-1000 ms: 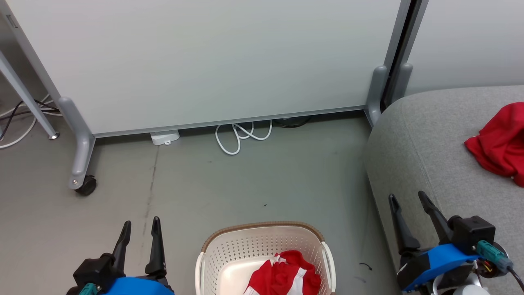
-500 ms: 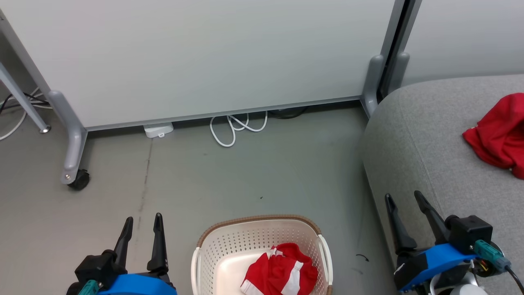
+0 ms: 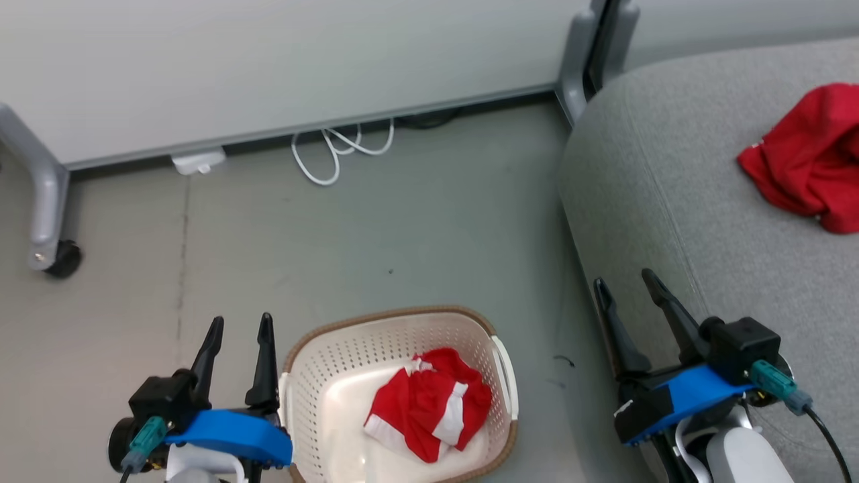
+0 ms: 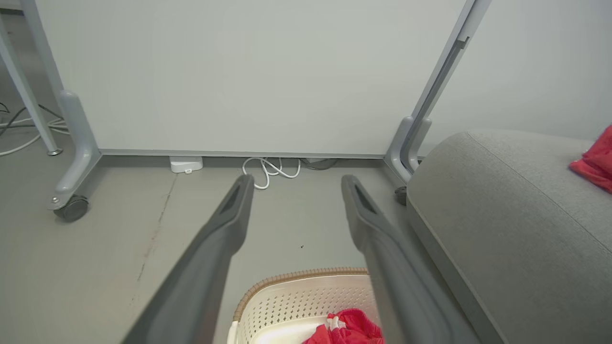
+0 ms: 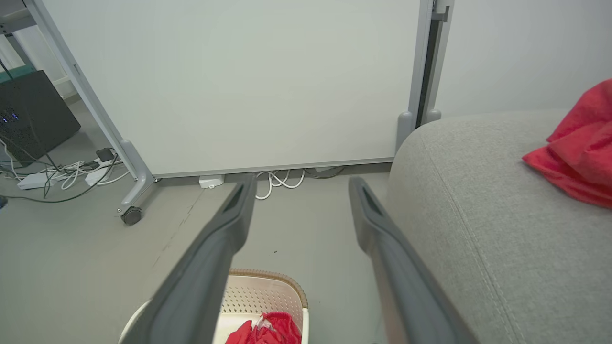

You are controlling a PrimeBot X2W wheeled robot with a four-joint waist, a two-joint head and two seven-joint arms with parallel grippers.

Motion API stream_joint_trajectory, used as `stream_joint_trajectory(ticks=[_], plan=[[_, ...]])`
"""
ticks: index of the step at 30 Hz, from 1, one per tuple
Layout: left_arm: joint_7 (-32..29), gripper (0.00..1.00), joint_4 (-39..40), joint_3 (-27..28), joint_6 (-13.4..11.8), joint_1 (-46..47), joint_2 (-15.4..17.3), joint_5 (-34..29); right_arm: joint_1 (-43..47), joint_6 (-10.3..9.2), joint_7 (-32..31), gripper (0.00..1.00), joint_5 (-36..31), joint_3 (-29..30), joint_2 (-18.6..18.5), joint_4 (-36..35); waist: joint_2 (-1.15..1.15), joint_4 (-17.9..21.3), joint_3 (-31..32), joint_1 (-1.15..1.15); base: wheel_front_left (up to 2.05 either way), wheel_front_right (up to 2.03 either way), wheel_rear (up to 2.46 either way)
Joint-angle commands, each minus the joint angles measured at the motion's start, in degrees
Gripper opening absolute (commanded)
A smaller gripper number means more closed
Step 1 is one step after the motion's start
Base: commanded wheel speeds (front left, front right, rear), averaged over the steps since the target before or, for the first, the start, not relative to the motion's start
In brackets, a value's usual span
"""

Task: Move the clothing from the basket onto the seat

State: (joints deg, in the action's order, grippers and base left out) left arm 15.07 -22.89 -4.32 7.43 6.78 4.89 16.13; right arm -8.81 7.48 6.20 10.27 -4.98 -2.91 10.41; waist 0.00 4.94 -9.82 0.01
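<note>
Red striped garment (image 3: pixel 429 412) in basket (image 3: pixel 376 320); left gripper (image 3: pixel 240 323) at 9 o'clock, right gripper (image 3: pixel 623 280) at 3, both splayed, empty; risk: fingertip hooking perforated wall.

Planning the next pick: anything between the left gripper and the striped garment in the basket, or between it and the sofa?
Only the basket itself: the left gripper sits outside its left wall and must clear the rim. Nothing lies on the striped garment. Toward the sofa, just the basket's right wall and bare floor.
</note>
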Motion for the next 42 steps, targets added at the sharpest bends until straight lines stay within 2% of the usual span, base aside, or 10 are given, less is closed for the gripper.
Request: stream_joint_trajectory(ticks=[1, 13, 21, 30, 42], plan=[[0.2, 1.0, -0.7, -0.4, 0.1, 1.6, 0.5, 0.0, -1.2, 0.03, 0.4, 1.0, 0.5, -0.4, 0.0, -0.1, 0.0, 2.5, -3.4, -0.01, 0.0, 0.0, 0.0], [0.2, 1.0, -13.0, -7.5, 0.1, 13.6, 3.5, 2.0, -7.6, 0.03, 4.2, 1.0, 2.1, -4.2, 0.0, -0.8, 0.0, 10.3, -18.1, -0.01, 0.0, 0.0, 0.0], [-0.7, 1.0, -22.8, -17.2, 0.1, 23.5, 5.7, 5.0, -10.9, 0.03, 6.8, 1.0, 4.3, -6.9, 0.1, 0.1, 0.0, 13.7, -27.8, -0.01, 0.0, 0.0, 0.0], [-3.5, 1.0, -28.3, -27.4, 0.1, 29.4, 7.2, 9.7, -13.0, 0.03, 8.6, 1.0, 6.1, -9.3, 0.1, 0.8, 0.0, 15.6, -33.9, -0.01, 0.0, 0.0, 0.0], [-8.2, 1.0, -28.6, -39.0, 0.1, 33.7, 11.0, 18.6, -14.9, 0.03, 9.1, 1.0, 7.7, -10.8, 0.0, -0.1, 0.0, 17.2, -38.8, -0.01, 0.0, 0.0, 0.0]])
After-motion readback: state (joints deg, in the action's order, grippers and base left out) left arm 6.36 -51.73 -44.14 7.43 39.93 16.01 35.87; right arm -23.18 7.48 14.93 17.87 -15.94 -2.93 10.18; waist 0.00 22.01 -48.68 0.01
